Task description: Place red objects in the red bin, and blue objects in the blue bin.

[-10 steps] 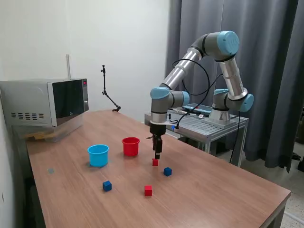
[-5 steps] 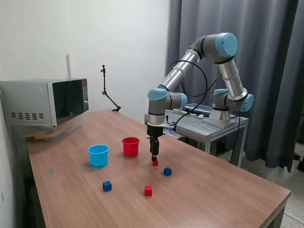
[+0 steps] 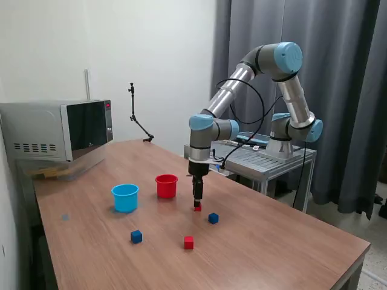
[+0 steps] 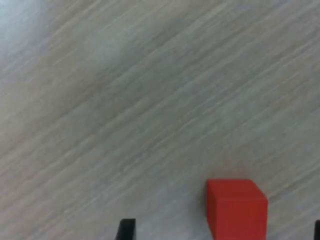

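Right now the end effector [image 3: 197,203] hangs spread around a red cube [image 3: 198,208] on the table [image 3: 290,241], at five o'clock from the red cup [image 3: 166,185]; off-centre closure could nudge it aside

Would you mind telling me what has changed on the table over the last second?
The gripper has come down and shifted slightly toward the exterior view's left, so its tips now sit right at the red cube. In the wrist view the cube lies between the open fingers, not yet gripped. The other red cube, both blue cubes and both cups have not moved.
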`<act>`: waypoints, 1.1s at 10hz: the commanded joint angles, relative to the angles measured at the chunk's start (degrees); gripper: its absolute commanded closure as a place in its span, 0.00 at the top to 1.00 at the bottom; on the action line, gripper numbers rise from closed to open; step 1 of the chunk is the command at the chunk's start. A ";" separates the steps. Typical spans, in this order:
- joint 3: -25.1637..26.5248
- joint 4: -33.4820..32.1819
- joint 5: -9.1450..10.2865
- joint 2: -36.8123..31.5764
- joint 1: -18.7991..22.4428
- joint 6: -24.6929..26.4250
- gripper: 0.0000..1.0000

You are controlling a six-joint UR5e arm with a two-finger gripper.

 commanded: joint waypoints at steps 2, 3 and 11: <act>1.09 -0.62 -0.01 0.13 0.77 1.71 1.00; 1.09 -0.72 -0.01 0.13 0.77 1.71 1.00; 1.09 -2.56 -0.10 0.39 0.69 1.27 1.00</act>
